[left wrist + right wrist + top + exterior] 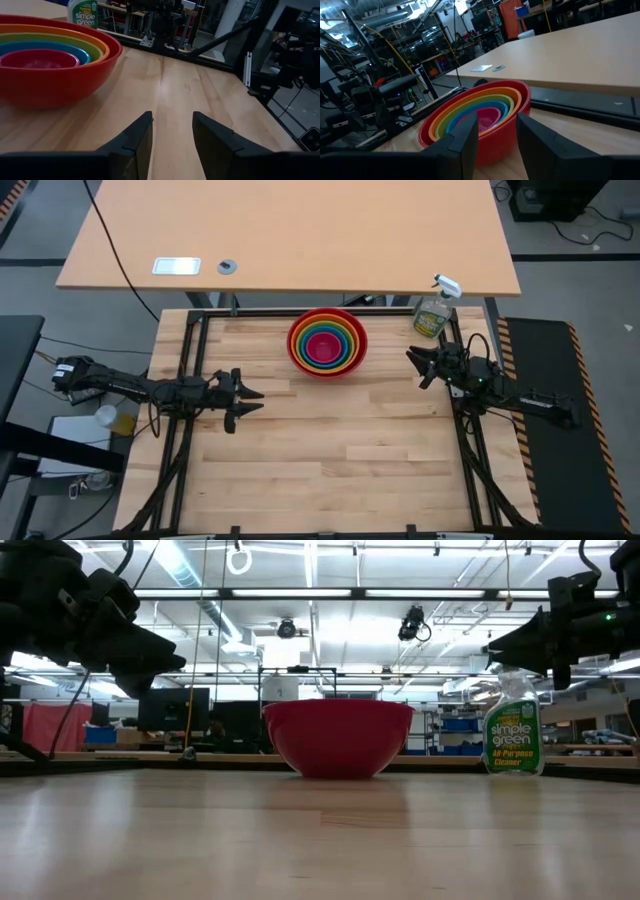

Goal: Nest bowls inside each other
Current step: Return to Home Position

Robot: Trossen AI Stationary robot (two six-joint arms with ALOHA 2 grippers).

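A stack of nested bowls [327,343] stands on its base near the table's far edge: red outermost, then orange, yellow, green, blue and a magenta one innermost. It also shows as the red bowl [338,737], the stack [47,55] and the stack [477,117]. My left gripper [252,401] hovers open at the table's left side, pointing right, clear of the bowls. My right gripper [414,362] hovers open at the right side, pointing left toward the bowls, with nothing between its fingers.
A spray bottle of green cleaner [433,313] stands at the table's far right corner, near my right arm. A larger tan desk [290,230] lies beyond the far edge. The wooden table [330,450] stretches bare toward its near edge.
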